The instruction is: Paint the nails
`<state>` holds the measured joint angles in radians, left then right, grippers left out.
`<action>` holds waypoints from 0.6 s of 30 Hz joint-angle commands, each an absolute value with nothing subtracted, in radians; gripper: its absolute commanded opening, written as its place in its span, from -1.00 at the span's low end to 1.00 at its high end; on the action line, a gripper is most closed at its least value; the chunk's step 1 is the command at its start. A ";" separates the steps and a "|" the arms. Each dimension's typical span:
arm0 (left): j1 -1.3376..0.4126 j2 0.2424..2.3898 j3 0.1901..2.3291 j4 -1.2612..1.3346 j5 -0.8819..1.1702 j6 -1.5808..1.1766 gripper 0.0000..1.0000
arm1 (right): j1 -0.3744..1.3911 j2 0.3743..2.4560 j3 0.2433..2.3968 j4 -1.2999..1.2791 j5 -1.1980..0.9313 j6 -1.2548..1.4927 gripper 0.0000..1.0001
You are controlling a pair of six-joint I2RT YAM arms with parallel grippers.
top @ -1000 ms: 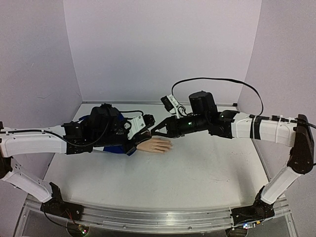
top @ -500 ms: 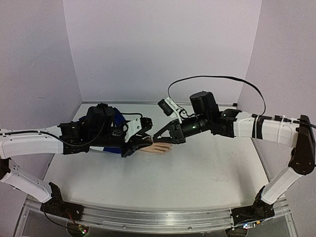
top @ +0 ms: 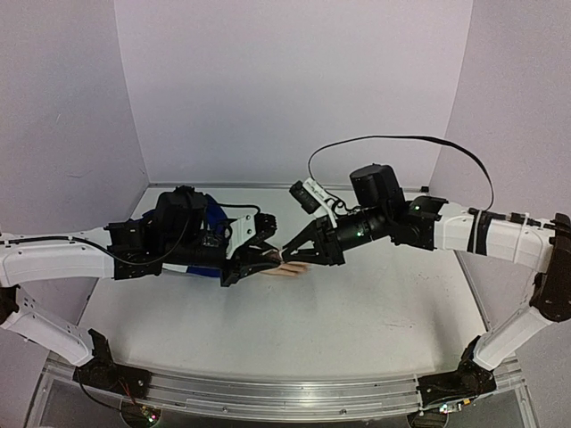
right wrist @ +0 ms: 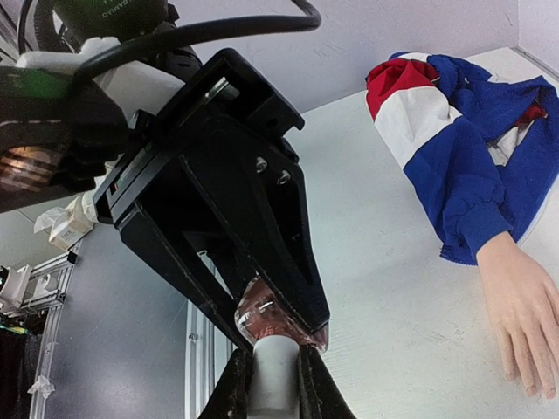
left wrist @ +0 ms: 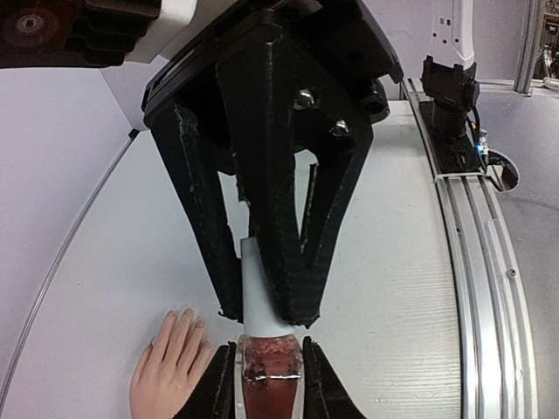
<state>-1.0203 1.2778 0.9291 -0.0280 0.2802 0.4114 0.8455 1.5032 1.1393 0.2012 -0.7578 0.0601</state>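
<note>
**Both grippers clamped on one small bottle beside the mannequin hand**

Nearest the camera, the metal rail (top: 268, 392) carries both arm bases, and the arms are partly cut off by the frame edges. Beyond it, the white table (top: 357, 330) lies between the two arms, and the arms reach inward and meet over its middle.

There the left gripper (top: 259, 260) is closed narrowly on a pink bottle (left wrist: 271, 388), one finger on each glass side. Reddish-pink liquid shows through the glass. The bottom of the bottle runs out of the left wrist view, so how full it is cannot be told. The right gripper (right wrist: 273, 371) comes from the opposite side and pinches the white cap (left wrist: 255, 288) between its fingers. The cap sits in line with the bottle neck. The join is in view, but it cannot be seen whether the cap is screwed down or loose, and any brush inside is hidden.

Just beside the bottle, the mannequin hand (left wrist: 166, 371) lies flat on the table, palm down, with its fingers spread. In the top view the grippers cover much of it. The nails (left wrist: 187, 312) are at its fingertips and look plain and pale, with no polish.

Farther back on the left, the blue, red and white sleeve (right wrist: 454, 166) lies crumpled. The left arm largely hides it in the top view.
</note>
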 commanded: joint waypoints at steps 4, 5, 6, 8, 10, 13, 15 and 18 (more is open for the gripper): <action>-1.008 1.278 0.962 -0.069 0.286 0.415 -1.00 | 0.848 1.424 1.133 0.221 -0.815 0.024 -1.00; -1.008 1.278 0.964 -0.070 0.289 0.416 -1.00 | 0.848 1.419 1.131 0.221 -0.813 0.019 -1.00; -1.008 1.278 0.965 -0.072 0.292 0.416 -1.00 | 0.848 1.414 1.129 0.220 -0.810 0.013 -1.00; -1.008 1.278 0.965 -0.076 0.298 0.416 -1.00 | 0.848 1.415 1.134 0.217 -0.801 0.011 -1.00; -1.008 1.280 0.969 -0.078 0.298 0.409 -1.00 | 0.849 1.431 1.147 0.199 -0.797 0.013 -1.00; -1.008 1.287 0.975 -0.077 0.280 0.398 -1.00 | 0.854 1.452 1.162 0.198 -0.771 0.048 -0.80; -1.008 1.293 0.983 -0.077 0.243 0.390 -1.00 | 0.855 1.458 1.172 0.201 -0.727 0.090 -0.57; -1.009 1.305 0.995 -0.075 0.142 0.378 -1.00 | 0.856 1.456 1.185 0.204 -0.590 0.187 0.22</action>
